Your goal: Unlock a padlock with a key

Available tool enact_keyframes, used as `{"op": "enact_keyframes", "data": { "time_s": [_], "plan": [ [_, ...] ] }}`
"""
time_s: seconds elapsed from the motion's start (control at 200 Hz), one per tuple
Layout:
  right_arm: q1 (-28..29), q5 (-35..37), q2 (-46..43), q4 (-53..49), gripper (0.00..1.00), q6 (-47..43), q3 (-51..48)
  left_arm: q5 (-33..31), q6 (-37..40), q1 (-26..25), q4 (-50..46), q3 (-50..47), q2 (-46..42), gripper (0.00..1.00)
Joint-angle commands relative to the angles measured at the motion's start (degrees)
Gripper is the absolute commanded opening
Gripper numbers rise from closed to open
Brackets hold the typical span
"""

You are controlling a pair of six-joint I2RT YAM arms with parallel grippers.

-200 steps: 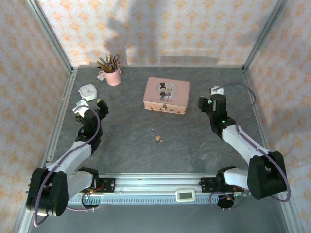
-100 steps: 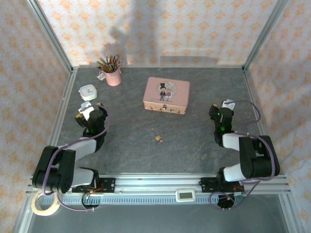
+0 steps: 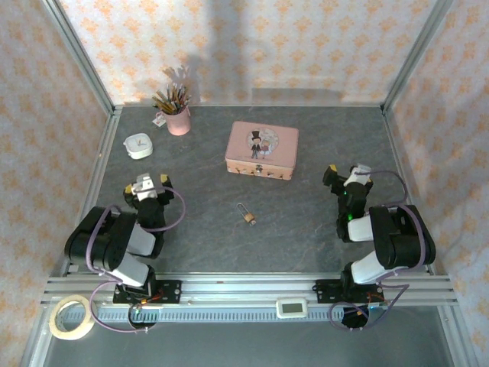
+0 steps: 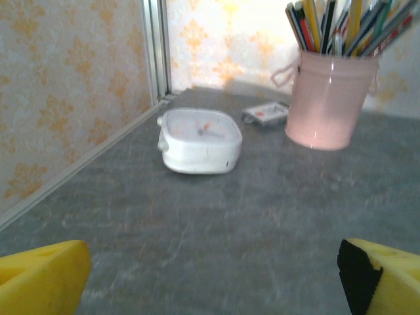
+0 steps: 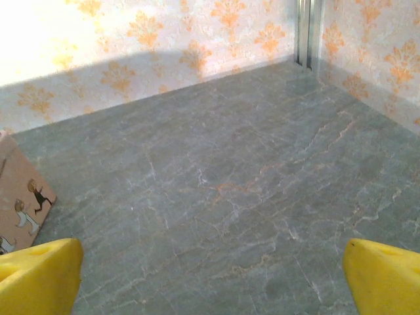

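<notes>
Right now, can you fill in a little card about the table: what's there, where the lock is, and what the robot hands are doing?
padlock: lying mid-table, nothing touching it
key: too small to make out
pink tin: behind the padlock, lid shut
pencil cup: pink, far left corner
white clock: nearer than the cup, by the left edge
left gripper: open, empty, left of the padlock
right gripper: open, empty, right of the padlock

No legible text found: the pink tin [image 3: 261, 150] at upper centre bears only a figure illustration, and the small card's [image 4: 265, 113] print is too blurred.
</notes>
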Motion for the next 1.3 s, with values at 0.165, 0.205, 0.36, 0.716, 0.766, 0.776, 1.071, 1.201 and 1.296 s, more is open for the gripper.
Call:
{"op": "enact_keyframes", "data": {
  "time_s": [0.165, 0.205, 0.36, 0.716, 0.766, 0.776, 1.071, 1.201, 1.296],
  "plan": [
    [0.42, 0.84, 0.04, 4.19, 1.00, -1.10, -0.40, 0.71, 0.10, 1.29, 0.89, 6.19, -0.96, 0.99],
    [0.44, 0.85, 0.07, 4.16, 1.00, -1.07, -0.40, 0.55, -0.52, 1.43, -1.13, 6.76, -1.42, 0.99],
    [0.48, 0.16, 0.07, 3.78, 1.00, -1.33, -0.13, 0.55, -0.47, 1.49, -0.58, 6.73, -1.18, 0.99],
    [0.48, 0.16, 0.06, 3.87, 1.00, -1.43, -0.14, 0.48, -0.39, 1.53, -0.31, 6.77, -0.99, 0.99],
    [0.49, 0.19, 0.01, 3.82, 1.00, -1.42, -0.08, 0.47, -0.41, 1.48, -0.27, 6.77, -0.94, 0.99],
    [0.48, 0.16, -0.01, 3.82, 1.00, -1.46, -0.12, 0.48, -0.39, 1.50, -0.25, 6.77, -0.97, 0.99],
    [0.48, 0.16, 0.04, 3.79, 1.00, -1.42, -0.14, 0.43, -0.39, 1.48, -0.30, 6.77, -0.99, 0.99],
    [0.48, 0.19, 0.01, 3.84, 1.00, -1.43, -0.12, 0.48, -0.38, 1.54, -0.29, 6.77, -0.99, 0.99],
    [0.48, 0.16, 0.07, 3.84, 1.00, -1.42, -0.14, 0.44, -0.39, 1.51, -0.32, 6.77, -0.99, 0.99]
  ]
}}
